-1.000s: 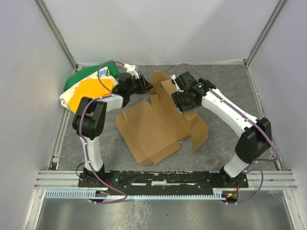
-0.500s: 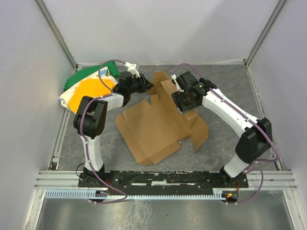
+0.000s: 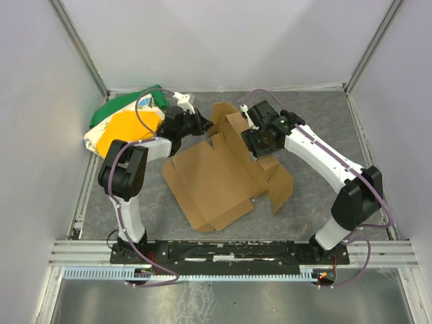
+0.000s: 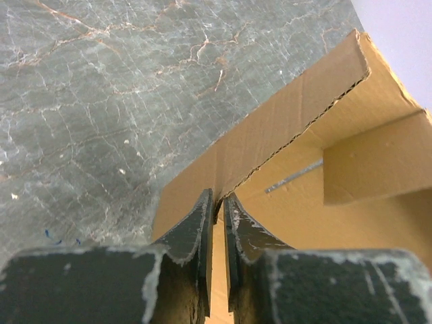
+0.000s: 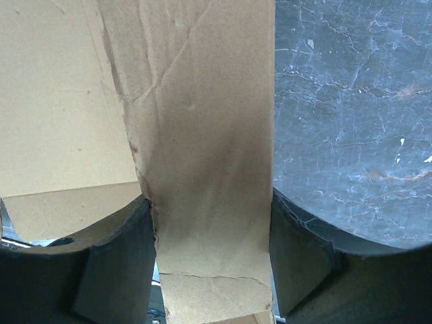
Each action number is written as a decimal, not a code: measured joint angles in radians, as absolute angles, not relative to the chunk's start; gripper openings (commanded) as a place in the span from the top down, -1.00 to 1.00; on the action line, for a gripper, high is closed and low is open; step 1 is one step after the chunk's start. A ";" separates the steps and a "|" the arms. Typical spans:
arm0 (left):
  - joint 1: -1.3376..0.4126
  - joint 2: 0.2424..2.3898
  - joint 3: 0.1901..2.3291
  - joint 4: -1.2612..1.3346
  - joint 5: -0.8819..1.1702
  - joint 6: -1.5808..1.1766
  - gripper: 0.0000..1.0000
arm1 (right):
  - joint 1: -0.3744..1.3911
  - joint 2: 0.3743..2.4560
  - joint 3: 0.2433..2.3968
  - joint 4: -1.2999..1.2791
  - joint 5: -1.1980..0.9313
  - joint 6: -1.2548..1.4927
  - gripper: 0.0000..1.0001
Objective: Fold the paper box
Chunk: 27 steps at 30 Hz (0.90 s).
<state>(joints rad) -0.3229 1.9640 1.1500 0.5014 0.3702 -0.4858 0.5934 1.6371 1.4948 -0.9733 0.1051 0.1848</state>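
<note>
**Paper box part-raised, gripped at its far panels**

The paper box [image 3: 212, 179] is spread mid-surface, its far panels lifted. The left hand [image 4: 217, 202] is pinched shut on a raised panel's edge, and a flap is clamped across its width by the right hand [image 5: 209, 209]. Wall-raising is judged to be in hand; next, an inward fold along the creases is called for. The grey marbled surface [image 3: 317, 121] is enclosed by white walls.

Bare worktop [image 3: 324, 115] lies open to the right of the paper box [image 3: 209, 179], along the far wall and along the near edge. The box's raised flaps crowd the middle, and a cloth bundle [image 3: 118, 125] fills the far-left corner.
</note>
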 measured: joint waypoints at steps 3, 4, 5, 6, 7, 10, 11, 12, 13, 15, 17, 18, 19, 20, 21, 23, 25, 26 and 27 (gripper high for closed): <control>-0.323 1.923 1.092 0.529 0.368 -0.488 0.80 | 0.593 1.637 1.495 -0.974 0.105 0.185 0.27; -0.323 1.909 1.073 0.536 0.368 -0.490 0.80 | 0.594 1.637 1.496 -0.974 0.105 0.185 0.28; -0.323 1.898 1.059 0.541 0.368 -0.492 0.80 | 0.594 1.637 1.496 -0.974 0.105 0.185 0.28; -0.323 1.885 1.041 0.550 0.367 -0.493 0.80 | 0.594 1.637 1.496 -0.974 0.104 0.186 0.28; -0.323 1.872 1.022 0.559 0.367 -0.496 0.80 | 0.594 1.637 1.496 -0.974 0.104 0.186 0.28; -0.331 1.829 0.963 0.585 0.363 -0.501 0.80 | 0.594 1.637 1.496 -0.974 0.100 0.186 0.28; -0.337 1.814 0.943 0.592 0.359 -0.504 0.80 | 0.595 1.637 1.497 -0.975 0.098 0.186 0.28; -0.345 1.800 0.924 0.601 0.355 -0.507 0.80 | 0.596 1.637 1.498 -0.976 0.097 0.187 0.28; -0.352 1.790 0.908 0.608 0.348 -0.507 0.80 | 0.600 1.638 1.499 -0.977 0.098 0.189 0.28; -0.371 1.769 0.876 0.617 0.340 -0.508 0.80 | 0.612 1.641 1.504 -0.984 0.103 0.192 0.28; -0.393 1.758 0.854 0.620 0.337 -0.508 0.79 | 0.630 1.648 1.515 -0.995 0.116 0.196 0.28; -0.405 1.755 0.844 0.621 0.334 -0.508 0.79 | 0.638 1.650 1.519 -1.000 0.119 0.197 0.28; -0.416 1.752 0.832 0.622 0.332 -0.508 0.78 | 0.649 1.652 1.523 -1.004 0.124 0.198 0.28; -0.431 1.747 0.815 0.625 0.331 -0.512 0.78 | 0.659 1.654 1.525 -1.007 0.129 0.199 0.28; -0.435 1.745 0.811 0.625 0.331 -0.513 0.77 | 0.665 1.654 1.526 -1.008 0.132 0.201 0.28; -0.450 1.737 0.788 0.636 0.329 -0.528 0.73 | 0.679 1.658 1.530 -1.012 0.141 0.204 0.28; -0.459 1.728 0.764 0.650 0.326 -0.537 0.59 | 0.693 1.661 1.531 -1.015 0.153 0.206 0.29; -0.464 1.723 0.749 0.658 0.324 -0.543 0.45 | 0.698 1.663 1.532 -1.015 0.159 0.207 0.29; -0.466 1.719 0.740 0.661 0.324 -0.547 0.33 | 0.704 1.666 1.532 -1.015 0.163 0.208 0.29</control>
<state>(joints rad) -0.4664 1.7191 0.7399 0.6609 0.3237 -0.5468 0.7044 1.6657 1.5322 -1.0149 0.1631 0.2085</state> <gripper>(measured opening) 0.178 0.659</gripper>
